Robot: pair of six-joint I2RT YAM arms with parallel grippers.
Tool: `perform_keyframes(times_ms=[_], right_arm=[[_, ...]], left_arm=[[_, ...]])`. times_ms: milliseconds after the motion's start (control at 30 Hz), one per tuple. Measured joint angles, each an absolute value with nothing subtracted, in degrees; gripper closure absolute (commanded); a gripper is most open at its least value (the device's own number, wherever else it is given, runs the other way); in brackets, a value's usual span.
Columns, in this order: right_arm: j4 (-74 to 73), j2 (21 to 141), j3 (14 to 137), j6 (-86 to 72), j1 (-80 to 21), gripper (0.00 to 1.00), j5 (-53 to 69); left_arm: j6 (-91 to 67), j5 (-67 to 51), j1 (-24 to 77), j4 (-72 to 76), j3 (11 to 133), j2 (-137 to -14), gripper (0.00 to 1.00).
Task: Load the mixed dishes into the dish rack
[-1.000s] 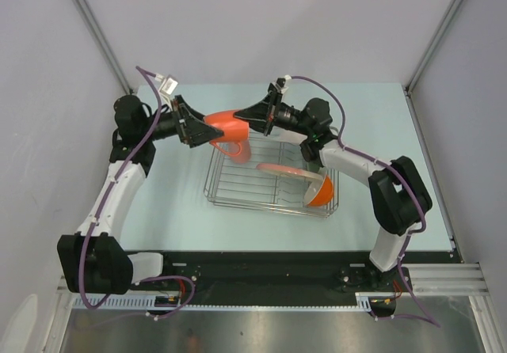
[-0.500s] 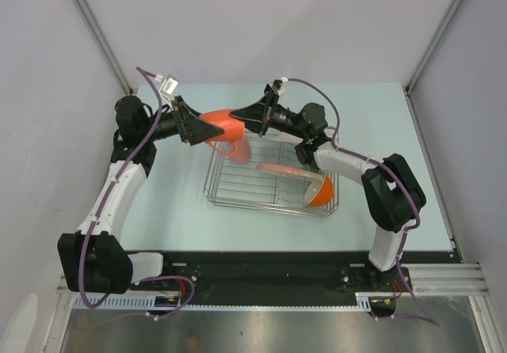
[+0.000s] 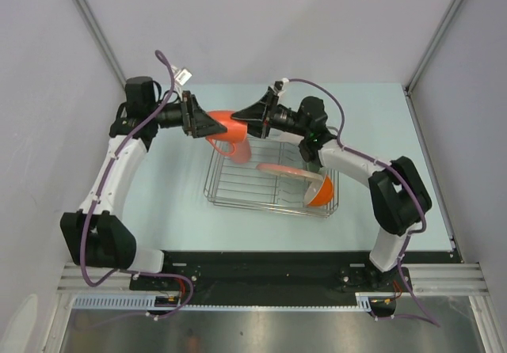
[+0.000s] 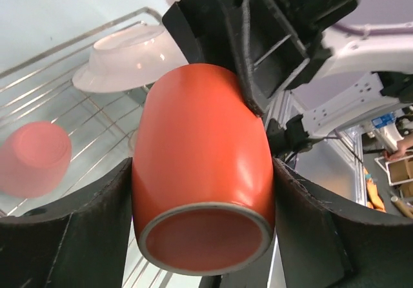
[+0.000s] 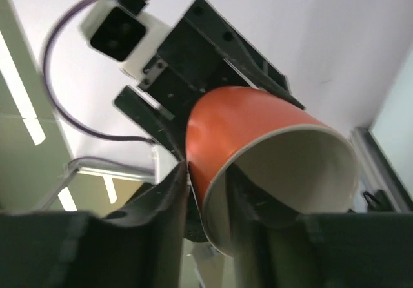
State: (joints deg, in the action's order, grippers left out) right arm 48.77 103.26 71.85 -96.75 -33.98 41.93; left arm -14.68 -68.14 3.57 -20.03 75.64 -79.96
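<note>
Both arms are meeting over the far-left corner of the dish rack [image 3: 245,183], sharing one orange cup [image 3: 224,123] in mid-air above the wires. The left gripper [image 3: 207,123] is gripping the cup around its body: in the left wrist view both fingers [image 4: 97,217] are pressing against opposite sides of the wall, with the cup's base facing that camera. The right gripper [image 3: 242,115] is coming in from the other end and straddling the cup's open rim, with one finger [image 5: 171,197] lying against the outside wall and the other sitting inside the white interior. I can't tell whether that one is actually pinching the rim or just sitting around it. The cup is lying roughly horizontal, mouth pointing toward the right arm, and not touching the rack. The rack is sitting on the pale table [image 3: 372,123] between the two arms. Inside it, a pinkish plate [image 3: 283,168] is leaning on edge right of the middle, and an orange bowl [image 3: 321,191] with a white inside is tilting at the near-right corner. A pink cup [image 4: 35,159], blurred in the left wrist view, is resting on the rack wires below the held cup.
</note>
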Motion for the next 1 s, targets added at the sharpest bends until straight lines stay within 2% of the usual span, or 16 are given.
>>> perform_keyframes(times_ms=[33, 133, 367, 500, 800, 1000], right_arm=[[44.95, 102.13, 71.85, -94.74, -33.65, 0.52, 42.37], [33.43, 97.69, 71.94, -87.07, -32.25, 0.44, 43.51], [7.97, 87.96, 72.38, -71.33, -24.38, 0.39, 43.35], [-5.32, 82.96, 72.4, -63.09, -19.07, 0.37, 39.88], [-15.18, 70.63, 72.84, -54.35, -12.29, 0.36, 32.73], [-20.16, 69.93, 72.9, -50.83, -11.94, 0.36, 30.35]], left_arm=[[-12.36, -67.55, 3.92, -23.16, 76.86, -80.51, 1.0], [-6.57, -65.17, 4.58, -31.55, 78.22, -80.31, 1.0], [2.0, -57.63, 5.43, -42.19, 81.54, -79.64, 1.0], [6.63, -48.71, 8.36, -47.24, 84.38, -79.24, 1.0], [13.34, -35.18, 20.62, -53.01, 84.88, -79.59, 1.0], [15.62, -28.99, 21.87, -52.86, 82.7, -81.91, 1.0]])
